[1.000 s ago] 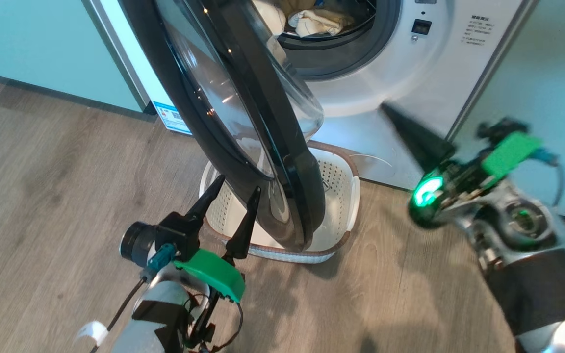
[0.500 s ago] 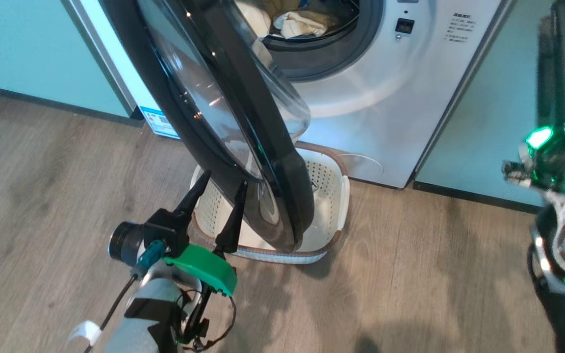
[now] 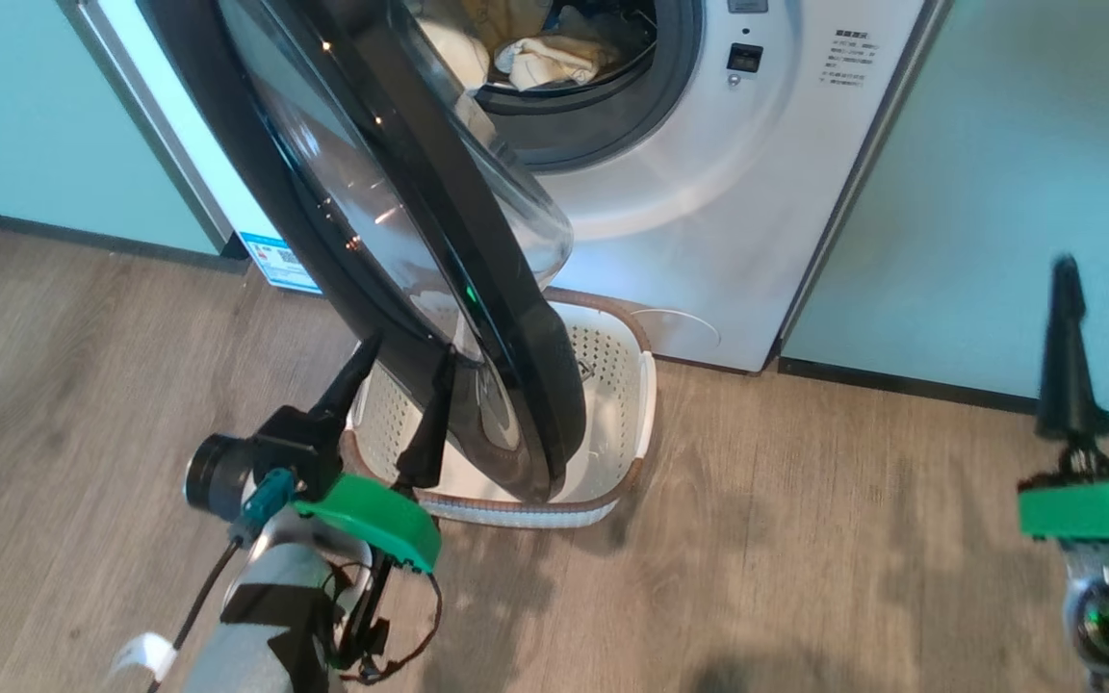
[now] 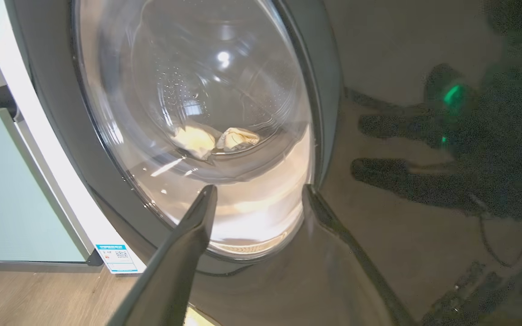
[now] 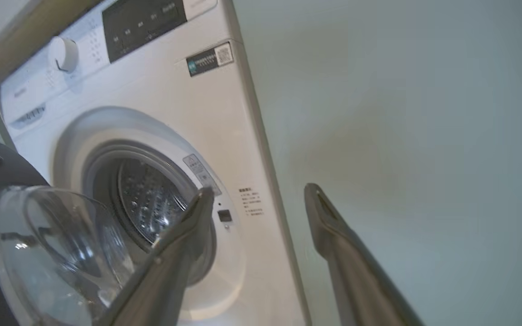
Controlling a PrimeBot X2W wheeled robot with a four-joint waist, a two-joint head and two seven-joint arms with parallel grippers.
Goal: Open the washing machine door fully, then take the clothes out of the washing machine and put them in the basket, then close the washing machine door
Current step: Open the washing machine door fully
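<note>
The washing machine door [image 3: 372, 221] is half open over the basket [image 3: 648, 385].
Its glossy black ring around bulging clear glass runs from 11 to 5 o'clock. The left gripper [image 3: 409, 346], jaws apart and empty, is the nearer one, with the lower rim just beside it at 1 o'clock; I judge it should push the door wider. The right gripper [image 3: 1108, 265], also spread and empty, hangs well apart at 3 o'clock.

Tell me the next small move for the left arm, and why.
Probably nudge the left tool to the free rim of the washing machine door and swing it wider. The door stands only partly open, hanging over the basket, the clothes lie in the drum, and this open tool sits nearest that rim.
</note>
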